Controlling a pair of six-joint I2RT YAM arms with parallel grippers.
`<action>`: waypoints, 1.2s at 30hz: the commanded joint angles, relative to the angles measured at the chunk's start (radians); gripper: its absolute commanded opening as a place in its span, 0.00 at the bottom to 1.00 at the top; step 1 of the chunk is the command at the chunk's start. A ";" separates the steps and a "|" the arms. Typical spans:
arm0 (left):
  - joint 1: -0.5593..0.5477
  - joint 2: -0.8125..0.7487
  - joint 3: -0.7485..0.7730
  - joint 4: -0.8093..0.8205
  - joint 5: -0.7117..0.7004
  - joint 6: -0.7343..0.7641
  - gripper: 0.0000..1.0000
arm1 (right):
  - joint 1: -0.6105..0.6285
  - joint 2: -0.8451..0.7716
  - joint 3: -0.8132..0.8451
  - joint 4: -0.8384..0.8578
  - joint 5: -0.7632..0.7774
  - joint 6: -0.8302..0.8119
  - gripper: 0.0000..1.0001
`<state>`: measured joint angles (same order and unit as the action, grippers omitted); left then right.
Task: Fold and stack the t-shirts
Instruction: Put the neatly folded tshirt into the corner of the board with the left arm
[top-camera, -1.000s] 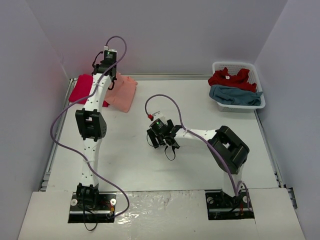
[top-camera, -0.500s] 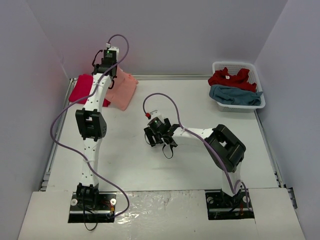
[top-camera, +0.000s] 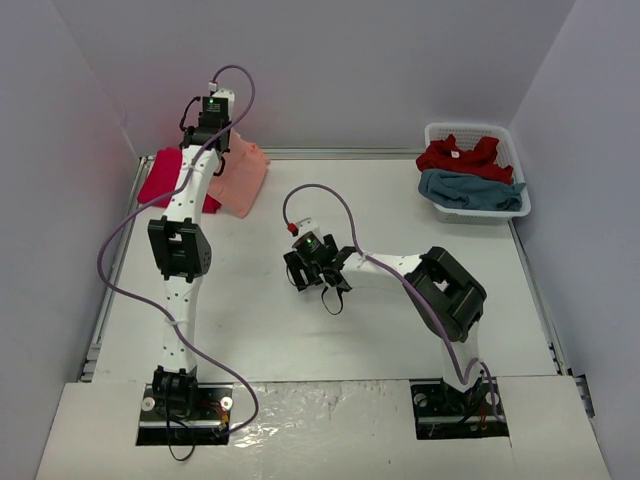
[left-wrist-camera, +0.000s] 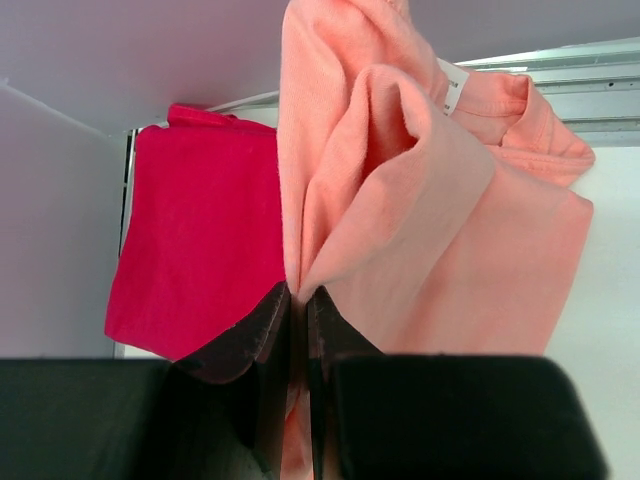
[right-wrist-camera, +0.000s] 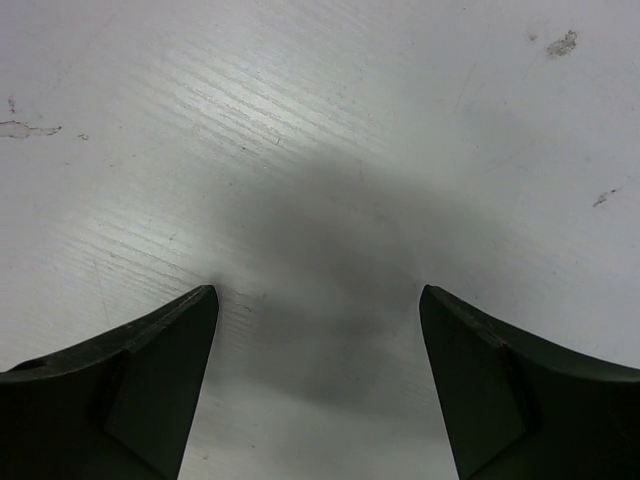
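My left gripper (left-wrist-camera: 298, 292) is shut on a fold of the salmon-orange t-shirt (left-wrist-camera: 440, 230) and holds it lifted at the far left of the table (top-camera: 244, 172). A folded crimson red t-shirt (left-wrist-camera: 195, 250) lies flat beside it on the left, also in the top view (top-camera: 158, 182). Another crimson red t-shirt (top-camera: 458, 157) and a dusty teal-blue t-shirt (top-camera: 470, 190) lie in the white basket (top-camera: 515, 148). My right gripper (right-wrist-camera: 318, 295) is open and empty, low over the bare table near its middle (top-camera: 305, 275).
The white slotted basket stands at the back right corner. Walls close the table at the back and both sides. A metal rail (left-wrist-camera: 570, 70) runs along the table's far edge.
My left gripper has lifted the salmon-orange shirt and drawn it slightly toward the back wall. My right gripper has slid a little to the left over the table.
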<state>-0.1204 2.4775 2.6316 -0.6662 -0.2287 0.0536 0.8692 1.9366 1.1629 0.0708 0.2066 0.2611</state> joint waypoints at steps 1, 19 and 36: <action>0.013 -0.129 0.028 0.057 -0.015 0.023 0.02 | -0.002 0.113 -0.051 -0.193 -0.024 -0.028 0.79; 0.036 -0.158 0.059 0.045 0.011 0.037 0.02 | -0.001 0.153 -0.034 -0.204 -0.036 -0.033 0.79; 0.053 -0.192 0.077 0.034 0.026 0.023 0.02 | 0.004 0.179 -0.023 -0.212 -0.044 -0.033 0.79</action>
<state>-0.0826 2.4020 2.6499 -0.6689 -0.1982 0.0753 0.8692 1.9919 1.2133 0.1177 0.1665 0.2646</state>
